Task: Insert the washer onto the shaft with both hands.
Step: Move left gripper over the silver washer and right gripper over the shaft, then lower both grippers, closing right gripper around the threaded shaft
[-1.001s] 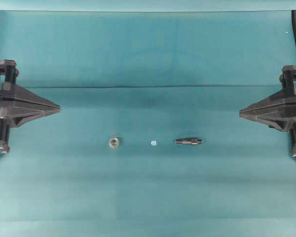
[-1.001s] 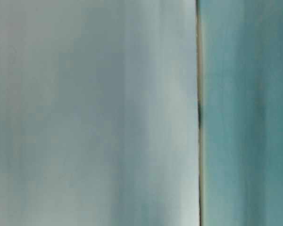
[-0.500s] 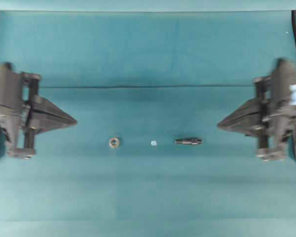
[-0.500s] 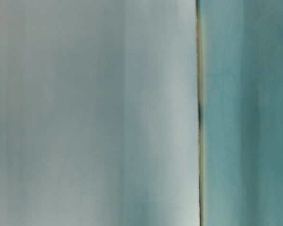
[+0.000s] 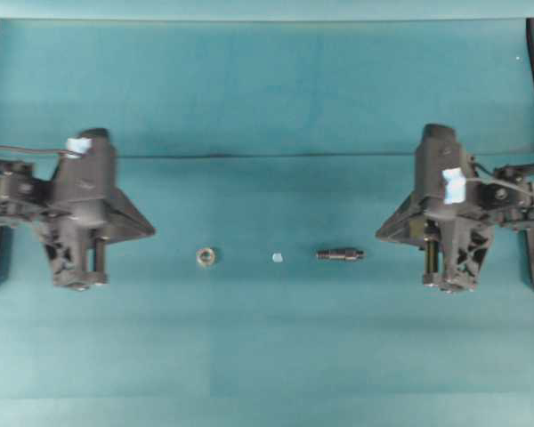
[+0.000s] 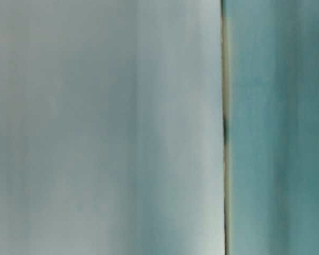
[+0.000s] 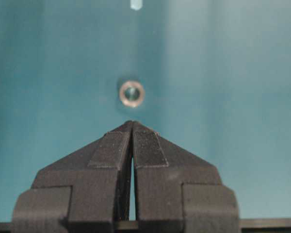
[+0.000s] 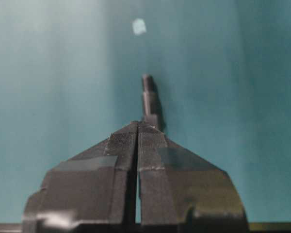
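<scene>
On the teal table cover [image 5: 267, 356] three small parts lie in one row across the middle: the washer [image 5: 206, 257] flat at left, a tiny pale fleck [image 5: 277, 257] between, and the shaft [image 5: 340, 254] on its side at right. The left gripper [image 5: 151, 231] points at the washer from the left, fingertips pressed together, holding nothing. The right gripper [image 5: 379, 235] faces the shaft from the right, likewise closed and empty. The table-level view is only blur.
</scene>
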Controlling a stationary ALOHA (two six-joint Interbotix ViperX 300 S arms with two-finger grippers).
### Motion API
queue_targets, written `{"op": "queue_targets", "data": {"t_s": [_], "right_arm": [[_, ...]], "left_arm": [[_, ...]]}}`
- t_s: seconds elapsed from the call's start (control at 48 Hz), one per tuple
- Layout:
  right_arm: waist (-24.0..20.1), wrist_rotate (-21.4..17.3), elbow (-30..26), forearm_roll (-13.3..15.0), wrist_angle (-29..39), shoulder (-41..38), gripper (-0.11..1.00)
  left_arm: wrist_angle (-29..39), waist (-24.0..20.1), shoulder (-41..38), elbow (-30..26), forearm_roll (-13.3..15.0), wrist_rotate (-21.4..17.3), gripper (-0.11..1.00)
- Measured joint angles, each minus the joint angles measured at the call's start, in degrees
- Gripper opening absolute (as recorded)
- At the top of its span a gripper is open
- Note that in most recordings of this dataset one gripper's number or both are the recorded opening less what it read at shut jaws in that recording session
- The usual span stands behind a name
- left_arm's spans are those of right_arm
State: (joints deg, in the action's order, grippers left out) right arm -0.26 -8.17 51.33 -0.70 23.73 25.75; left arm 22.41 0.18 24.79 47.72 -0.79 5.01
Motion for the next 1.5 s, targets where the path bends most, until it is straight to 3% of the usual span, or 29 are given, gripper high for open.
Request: {"op": "queue_targets", "data": {"t_s": [0.521,0.75,1.126,1.272,1.376,1.501], "right_arm": [[0.6,0.0,-5.6,0.2,4.8,-12.0,-0.1],[0.6,1.6,-8.1,0.8,9.1,-15.3,-0.1],[0.8,5.5,-10.7,0.9,9.3,-18.6,-0.05],[0.8,5.5,-10.8,0.9,9.1,-19.5,0.13],[0.8,5.5,-10.9,1.1,9.1,-19.8,0.41],[0.8,5.5,-10.9,2.4,9.1,-20.1,0.77]], "left_arm": [[2.2,-0.4,-16.5,-7.6,-0.2,-0.9,0.02],[2.2,-0.4,-18.1,-8.6,-0.2,-1.8,0.02],[-0.9,-0.2,-18.5,-8.0,-0.2,-3.6,0.02],[-1.2,-0.1,-18.7,-7.8,-0.3,-3.6,0.07],[-1.3,-0.1,-18.9,-7.7,-0.2,-3.7,0.31],[-1.0,-0.1,-19.2,-7.6,-0.3,-3.9,0.71]]}}
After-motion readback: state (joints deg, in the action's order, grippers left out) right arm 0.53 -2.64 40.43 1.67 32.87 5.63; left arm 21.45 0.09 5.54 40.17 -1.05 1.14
